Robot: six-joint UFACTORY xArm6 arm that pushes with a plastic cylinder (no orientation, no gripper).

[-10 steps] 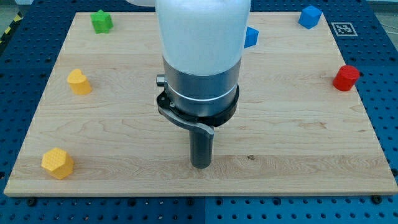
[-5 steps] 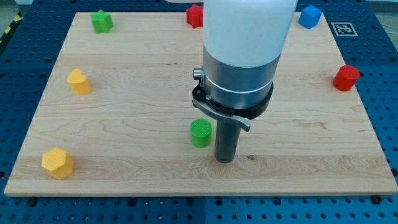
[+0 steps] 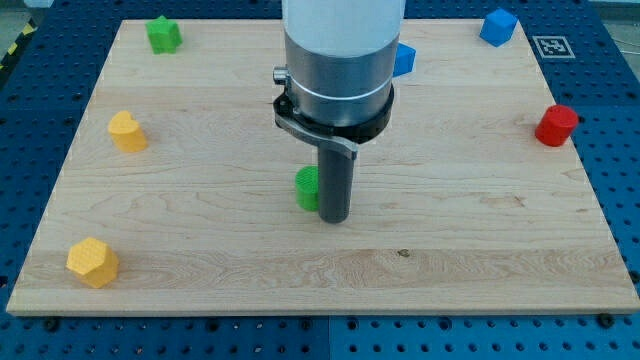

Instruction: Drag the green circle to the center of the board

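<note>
the yellow hexagonal block (image 3: 92,262) lies at the view's lower left, near the corner of the wooden table (image 3: 180,230). above it, close to the left edge, sits a second yellow block (image 3: 127,131) of a rounded, heart-like shape. at the view's top left stands a green star-shaped block (image 3: 162,34). near the middle of the table sits the green circle (image 3: 307,188), its right side hidden behind the dark rod. the arm carries no pincer, so there is nothing to be wide or narrow; it ends in the rod, and my tip (image 3: 333,218) rests on the table just to the right of the green circle, seeming to touch it. behind the arm's grey body a blue block (image 3: 404,59) peeks out, its shape mostly hidden. further right, a blue cube (image 3: 498,26) sits at the top edge, and a red cylinder-like block (image 3: 556,125) stands near the right edge, well apart from the tip.
</note>
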